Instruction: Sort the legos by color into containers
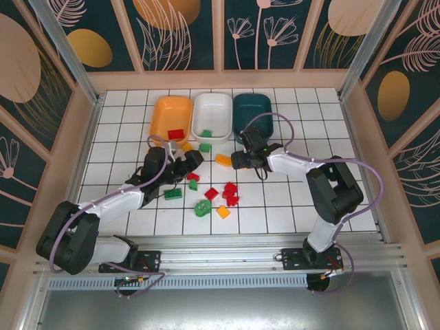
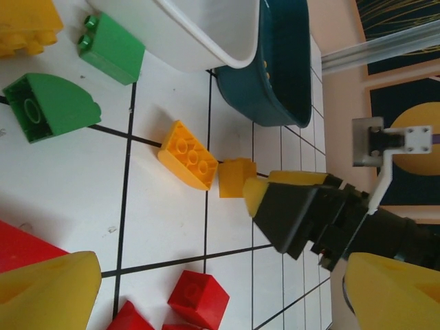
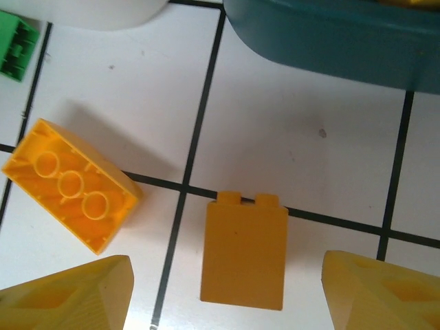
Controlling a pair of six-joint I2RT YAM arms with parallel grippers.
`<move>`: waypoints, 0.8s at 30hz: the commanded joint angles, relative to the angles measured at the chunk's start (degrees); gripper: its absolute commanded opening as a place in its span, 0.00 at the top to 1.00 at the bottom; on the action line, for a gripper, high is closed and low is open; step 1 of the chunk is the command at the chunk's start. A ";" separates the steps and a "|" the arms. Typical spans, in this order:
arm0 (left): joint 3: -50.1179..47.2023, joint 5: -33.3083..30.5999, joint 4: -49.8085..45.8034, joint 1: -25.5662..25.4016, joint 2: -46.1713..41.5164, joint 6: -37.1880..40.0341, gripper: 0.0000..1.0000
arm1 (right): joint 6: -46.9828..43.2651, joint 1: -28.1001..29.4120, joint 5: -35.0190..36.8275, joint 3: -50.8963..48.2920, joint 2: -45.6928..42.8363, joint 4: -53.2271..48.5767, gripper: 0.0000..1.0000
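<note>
white tiled table [image 1: 307, 216] underneath; right gripper [image 3: 227, 289] stretched leftward, spread astride orange brick [image 3: 244, 234]; left gripper [image 2: 213, 289] angled inward, spread wide.

The right gripper [image 3: 227, 295] is hanging wide open over the white tiles [image 3: 295, 130], with its yellow fingertips [image 3: 75, 292] poking in at the two bottom corners. An orange brick [image 3: 244, 254] is sitting between them with clear floor on both sides. Its two studs are pointing up the picture and just crossing a black grout line. Off to the left, near but apart, a second orange brick [image 3: 72, 185] is lying askew, showing its hollow underside with three round tubes. A green brick [image 3: 15, 45] is peeking in at the top left edge. A white bin [image 3: 103, 10] is edging in beside it, and a dark teal bin [image 3: 337, 38] is stretching across the top right.
</note>
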 commanded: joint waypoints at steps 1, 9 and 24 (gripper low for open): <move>1.13 -1.09 1.16 -0.11 -1.10 -0.01 0.08 | 0.08 -0.06 3.35 -1.46 -0.12 1.00 0.28; -0.42 -1.36 2.30 -0.13 -1.84 -1.26 0.08 | 0.31 -0.67 0.37 -1.78 3.40 3.23 0.46; -0.98 -4.62 -2.17 -0.09 -6.27 0.33 0.07 | 1.07 -0.95 1.98 0.04 0.36 2.71 0.70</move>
